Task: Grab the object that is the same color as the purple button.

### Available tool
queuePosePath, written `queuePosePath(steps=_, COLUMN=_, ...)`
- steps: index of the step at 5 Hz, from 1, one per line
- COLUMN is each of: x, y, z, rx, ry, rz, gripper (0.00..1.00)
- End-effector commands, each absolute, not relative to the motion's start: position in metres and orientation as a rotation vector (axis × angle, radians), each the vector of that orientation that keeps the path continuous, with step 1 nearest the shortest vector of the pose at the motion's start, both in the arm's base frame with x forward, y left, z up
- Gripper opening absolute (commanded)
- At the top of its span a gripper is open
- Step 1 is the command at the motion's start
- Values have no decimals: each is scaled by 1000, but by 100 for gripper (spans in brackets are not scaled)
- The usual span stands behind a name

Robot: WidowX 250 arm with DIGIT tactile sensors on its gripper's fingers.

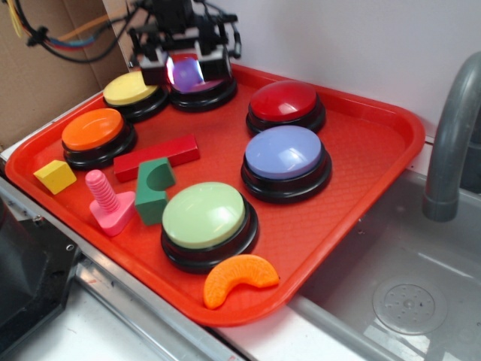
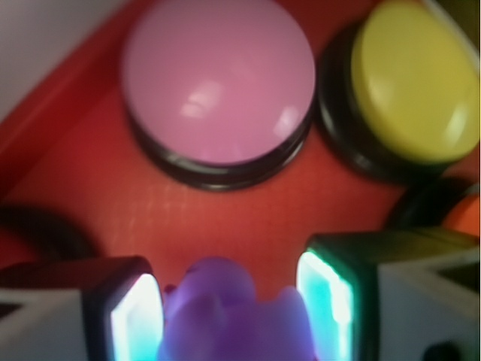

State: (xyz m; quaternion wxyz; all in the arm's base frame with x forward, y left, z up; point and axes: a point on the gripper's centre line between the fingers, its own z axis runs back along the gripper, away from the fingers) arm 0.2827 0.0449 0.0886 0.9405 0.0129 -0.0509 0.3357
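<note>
Exterior view: your gripper (image 1: 186,69) sits at the top of the frame, left of centre, over the back edge of the red tray (image 1: 376,162). It hangs right above the purple button (image 1: 201,88), which it mostly hides. A violet glow shows between the jaws, but from here you can't tell if that's the button top or the purple toy. Yellow button (image 1: 131,89) is just to the left, orange button (image 1: 92,130) further down-left, red button (image 1: 283,101) to the right. Lavender-blue button (image 1: 285,154) is at mid frame and the pale green button (image 1: 204,215) lower centre. Loose bits at lower left: pink peg (image 1: 104,199), green block (image 1: 153,189), red bar (image 1: 156,158), yellow block (image 1: 54,176). Orange wedge (image 1: 239,280) lies near the bottom edge. None of those is your target.

Wrist view: blurry, but the purple toy (image 2: 229,316) sits bottom centre, between the two fingers (image 2: 135,316). Jaws are spread w/ the toy in the gap. The left pad looks about touching it and so does the right one, so I'd call it pinched. Purple button fills the upper centre, yellow one the upper right.

Risks from here:
- The toy is rounded and knobby, so an off-centre grip could squirt it out sideways.
- The toy sits low in frame, so the pads may only have caught its near edge, giving a weak grip that drops on lift.
- The button is close ahead, so any fwd drift could bump or press it.
</note>
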Motion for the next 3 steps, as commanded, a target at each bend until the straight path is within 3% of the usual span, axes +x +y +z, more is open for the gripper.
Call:
queuePosePath(steps=1, x=260, y=64, z=161, rx=-68, ry=-161, rz=289, gripper=0)
queuePosePath(steps=3, x=237, y=65, z=175, rx=-110, ry=-180, rz=159, gripper=0)
